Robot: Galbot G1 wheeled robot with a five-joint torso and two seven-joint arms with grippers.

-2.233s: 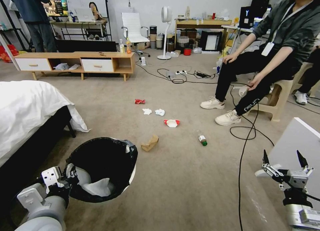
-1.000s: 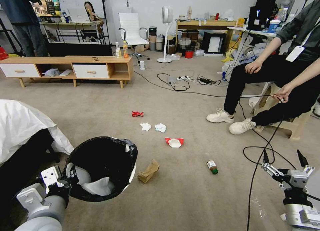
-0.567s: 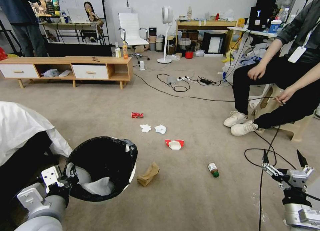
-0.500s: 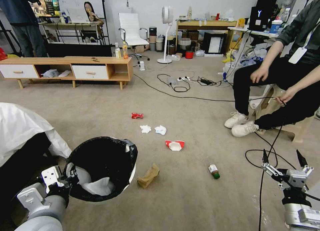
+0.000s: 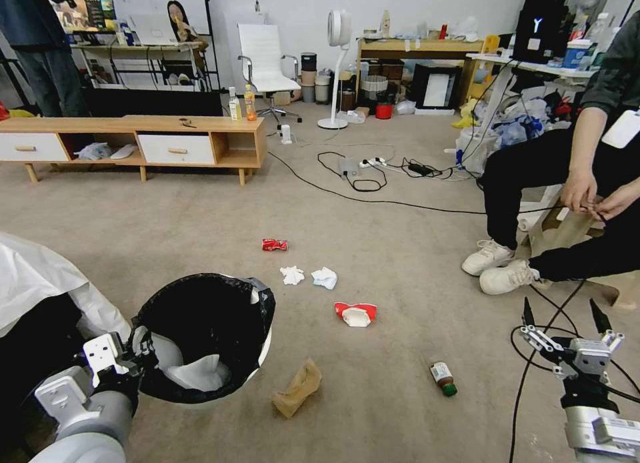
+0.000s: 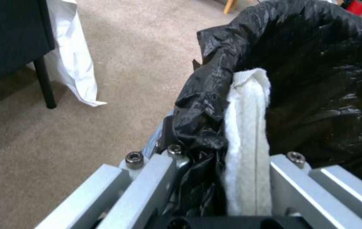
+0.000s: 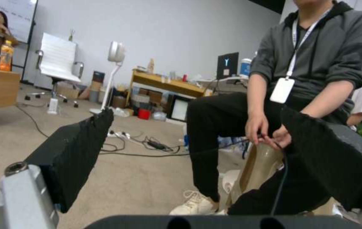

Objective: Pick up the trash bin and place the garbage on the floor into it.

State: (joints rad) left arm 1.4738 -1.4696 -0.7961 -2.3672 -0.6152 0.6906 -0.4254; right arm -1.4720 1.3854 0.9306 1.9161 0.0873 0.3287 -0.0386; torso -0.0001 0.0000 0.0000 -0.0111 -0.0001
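While my left gripper pinches the near rim of the small round white plastic bin lined with a black bag, I carry it low at my left side, mouth up, so litter can drop straight in. In the left wrist view the jaws clamp the folded bag and the white wall together. My right gripper hangs spread and empty at my right, free to do the picking. On the beige-grey short-pile carpet the garbage lies ahead: a crumpled brown paper bag just beside the bin, a small green-capped bottle, a red-white paper cup, two white tissue wads and a crushed red can farthest off.
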